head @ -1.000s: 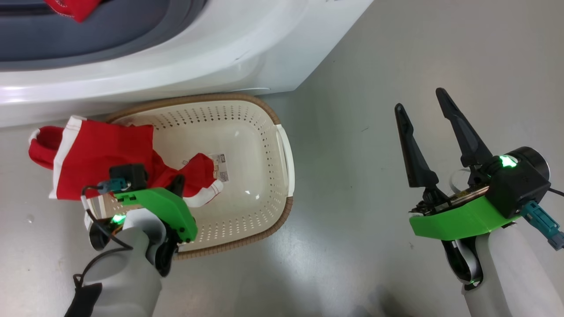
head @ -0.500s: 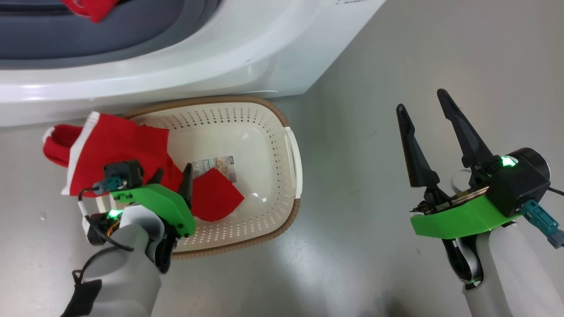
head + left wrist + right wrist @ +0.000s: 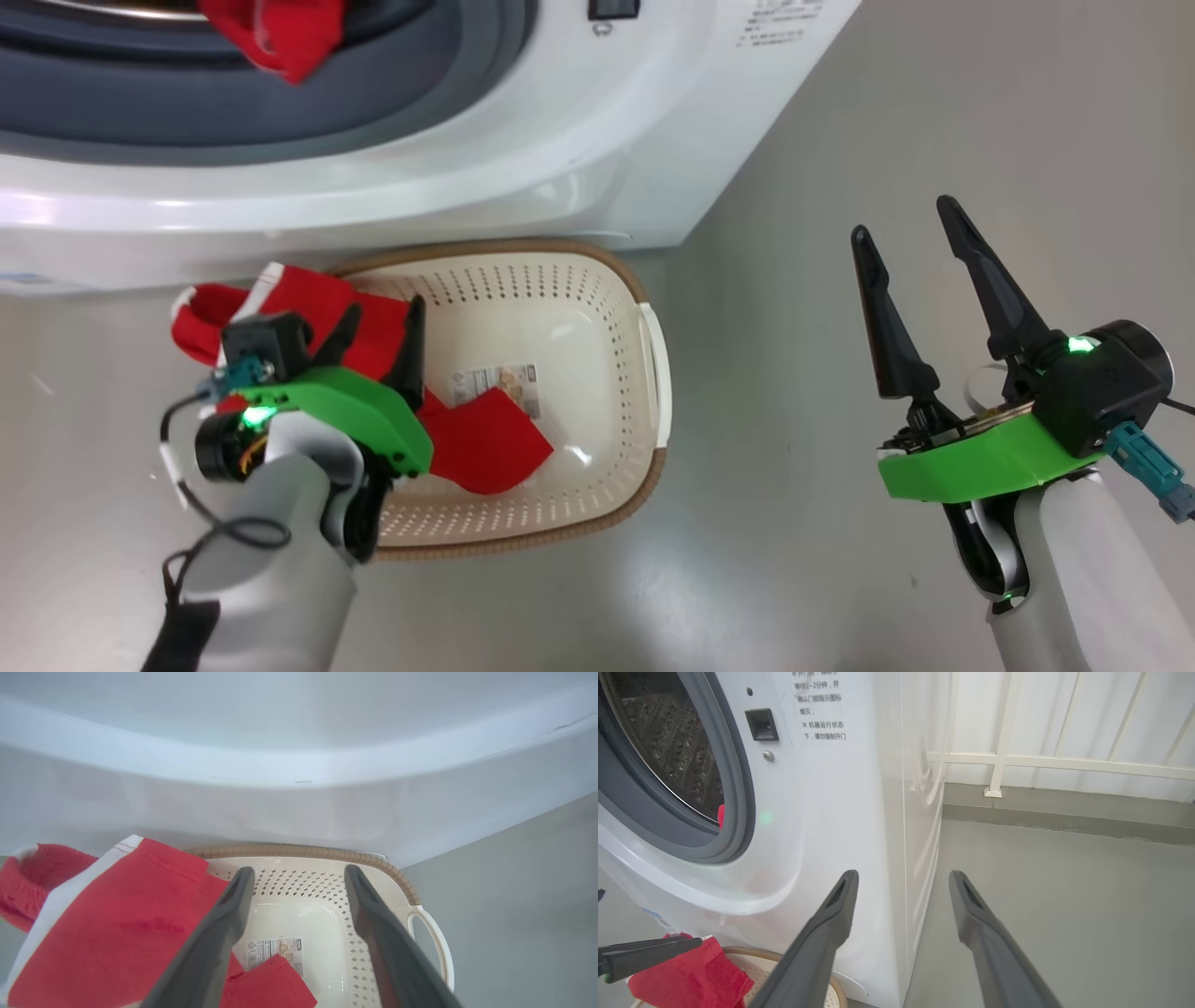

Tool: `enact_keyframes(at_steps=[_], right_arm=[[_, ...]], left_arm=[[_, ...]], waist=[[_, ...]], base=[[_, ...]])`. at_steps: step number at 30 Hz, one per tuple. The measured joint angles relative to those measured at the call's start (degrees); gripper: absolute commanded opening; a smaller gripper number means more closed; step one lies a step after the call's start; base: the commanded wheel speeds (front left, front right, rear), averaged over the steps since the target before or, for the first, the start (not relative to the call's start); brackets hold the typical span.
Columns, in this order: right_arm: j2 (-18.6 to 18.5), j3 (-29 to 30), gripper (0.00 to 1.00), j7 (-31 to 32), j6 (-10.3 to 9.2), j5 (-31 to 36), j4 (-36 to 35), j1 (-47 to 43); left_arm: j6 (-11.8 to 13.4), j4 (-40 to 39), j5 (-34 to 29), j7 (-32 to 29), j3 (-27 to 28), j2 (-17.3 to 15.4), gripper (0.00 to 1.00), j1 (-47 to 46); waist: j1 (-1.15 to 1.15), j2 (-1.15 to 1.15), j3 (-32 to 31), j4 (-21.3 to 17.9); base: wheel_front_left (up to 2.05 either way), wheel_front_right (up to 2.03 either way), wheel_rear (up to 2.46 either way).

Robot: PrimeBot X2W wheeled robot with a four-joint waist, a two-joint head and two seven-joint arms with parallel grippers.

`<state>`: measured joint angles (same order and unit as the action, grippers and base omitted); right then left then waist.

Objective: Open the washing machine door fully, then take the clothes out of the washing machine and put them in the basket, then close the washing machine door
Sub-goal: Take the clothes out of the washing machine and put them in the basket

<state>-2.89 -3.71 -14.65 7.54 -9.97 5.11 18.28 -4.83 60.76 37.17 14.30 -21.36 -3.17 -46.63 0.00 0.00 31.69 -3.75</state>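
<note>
Red garment (image 3: 485,448) released into the basket (image 3: 560,280)
Left gripper (image 3: 385,306), pinching it a second ago, now gapes wide above it where it drapes the left rim. Right gripper (image 3: 901,219) wide, empty. Another red piece (image 3: 280,33) waits in the washing machine (image 3: 560,140)

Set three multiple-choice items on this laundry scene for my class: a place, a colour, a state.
1. Where is the basket? A) in front of the washing machine B) on top of it C) on a shelf
2. What main colour are the clothes? A) blue B) red C) green
3. How are the fingers of the left gripper? A) shut on cloth B) shut on a handle C) apart, holding nothing
Key: 1 A, it sits at the machine's foot; 2 B, red cloth drapes its rim; 3 C, a gap shows between them.
</note>
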Motion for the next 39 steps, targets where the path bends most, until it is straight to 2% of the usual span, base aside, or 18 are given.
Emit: enact_keyframes(at_steps=[4, 12, 19, 39], right_arm=[[-0.01, 0.56, 1.00, 0.00, 0.00, 0.56, 0.75, -0.54], [-0.01, 1.14, 1.00, 0.00, 0.00, 1.34, 1.82, -2.40], [0.00, 1.36, 1.00, 0.00, 0.00, 2.52, 3.13, -4.36], [0.12, 5.32, 1.00, 0.01, 0.00, 3.26, 4.04, -11.05]], left_arm=[[1.20, -6.39, -1.94, 0.00, 2.38, -0.10, 1.00, 4.54], [1.76, -19.79, -5.30, 0.01, 7.92, 0.26, 1.00, 11.87], [3.03, -27.86, -8.77, 0.01, 10.49, 0.52, 1.00, 18.43], [2.71, -48.19, -16.53, 0.01, 15.53, 0.32, 1.00, 34.81]], waist=[[0.00, 0.00, -1.99, 0.69], [0.00, 0.00, -6.61, 1.93], [0.00, 0.00, -11.29, 2.71], [0.00, 0.00, -23.90, 2.36]], base=[[0.00, 0.00, 0.00], [0.00, 0.00, 0.00], [0.00, 0.00, 0.00], [0.00, 0.00, 0.00]])
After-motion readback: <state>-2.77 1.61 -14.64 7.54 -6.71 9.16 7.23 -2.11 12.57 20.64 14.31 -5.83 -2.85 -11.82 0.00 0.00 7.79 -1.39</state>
